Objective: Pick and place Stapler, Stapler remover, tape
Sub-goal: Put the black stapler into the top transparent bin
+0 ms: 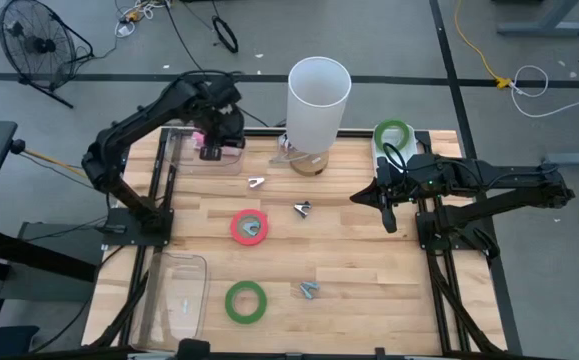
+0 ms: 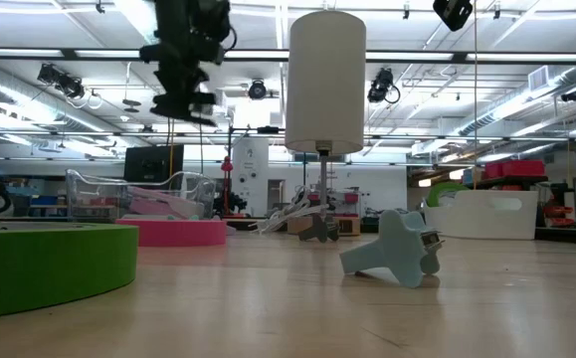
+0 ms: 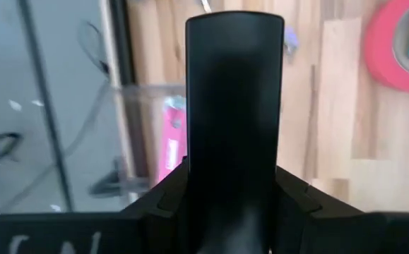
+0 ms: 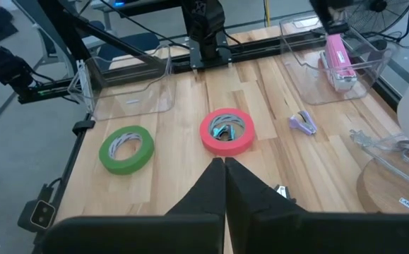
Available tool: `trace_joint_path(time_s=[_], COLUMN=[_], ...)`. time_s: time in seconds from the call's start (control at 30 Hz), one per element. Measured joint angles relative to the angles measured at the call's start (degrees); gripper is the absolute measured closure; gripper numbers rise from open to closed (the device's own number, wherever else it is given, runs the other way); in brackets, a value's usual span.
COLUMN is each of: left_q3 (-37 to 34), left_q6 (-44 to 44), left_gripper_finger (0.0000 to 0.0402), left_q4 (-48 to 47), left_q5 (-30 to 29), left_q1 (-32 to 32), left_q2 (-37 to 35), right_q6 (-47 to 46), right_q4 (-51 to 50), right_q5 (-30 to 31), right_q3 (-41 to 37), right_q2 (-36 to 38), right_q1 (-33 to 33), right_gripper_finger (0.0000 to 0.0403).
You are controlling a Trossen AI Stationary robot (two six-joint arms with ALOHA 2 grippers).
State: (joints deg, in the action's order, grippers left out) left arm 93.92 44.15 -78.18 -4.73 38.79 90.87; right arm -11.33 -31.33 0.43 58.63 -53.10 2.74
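My left gripper [image 1: 213, 142] hangs over the clear bin [image 1: 184, 150] at the far left, shut on a black stapler [image 3: 234, 106]. A pink stapler [image 4: 337, 56] lies in that bin. The red tape [image 1: 249, 227] lies flat mid-table with a stapler remover [image 4: 224, 132] inside its ring. One green tape [image 1: 246, 301] lies near the front edge, another [image 1: 393, 133] sits in the white tray at the far right. Loose stapler removers [image 1: 256, 183] [image 1: 302, 208] [image 1: 309, 290] lie on the wood. My right gripper [image 4: 224, 166] waits shut above the table's right side. My left gripper holds the black stapler between its two fingers, which come from above and point down. The stapler's body [image 3: 234, 162] fills the gap and hides the fingertips, so which part they are on cannot be told. The stapler hangs clear above the bin.
A white cylinder lamp [image 1: 319, 95] on a wooden base stands at the far middle. A second clear bin [image 1: 174, 290] sits at the near left. A white tray [image 1: 381, 152] stands far right. Bare wood lies between the tapes and the right arm.
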Motion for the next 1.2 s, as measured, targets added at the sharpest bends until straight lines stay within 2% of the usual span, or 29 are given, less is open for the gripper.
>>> trace_joint_path(time_s=[0.1,0.37,0.57,1.0,1.2], left_q3=[-3.7,-10.7,-15.1,-23.9,-25.4], left_q6=[0.0,0.4,2.8,4.7,5.8], left_gripper_finger=[0.0277,0.0277,0.0277,0.0277,0.0277], left_q4=[0.8,8.0,11.3,18.6,20.5], left_q5=[1.7,1.0,3.6,5.0,5.0], left_q1=[1.6,5.2,8.1,10.7,10.9], left_q2=[0.0,0.0,0.0,0.0,0.0], right_q6=[0.0,0.0,-0.3,-0.4,-0.4], right_q4=[0.0,0.0,0.0,0.0,0.0], right_q5=[0.0,0.0,0.0,0.2,0.2], right_q3=[0.0,0.0,0.0,0.0,0.0], right_q2=[0.0,0.0,0.0,0.0,0.0], right_q1=[0.0,0.0,0.0,0.0,0.0], right_gripper_finger=[0.0401,0.0401,0.0401,0.0401,0.0401])
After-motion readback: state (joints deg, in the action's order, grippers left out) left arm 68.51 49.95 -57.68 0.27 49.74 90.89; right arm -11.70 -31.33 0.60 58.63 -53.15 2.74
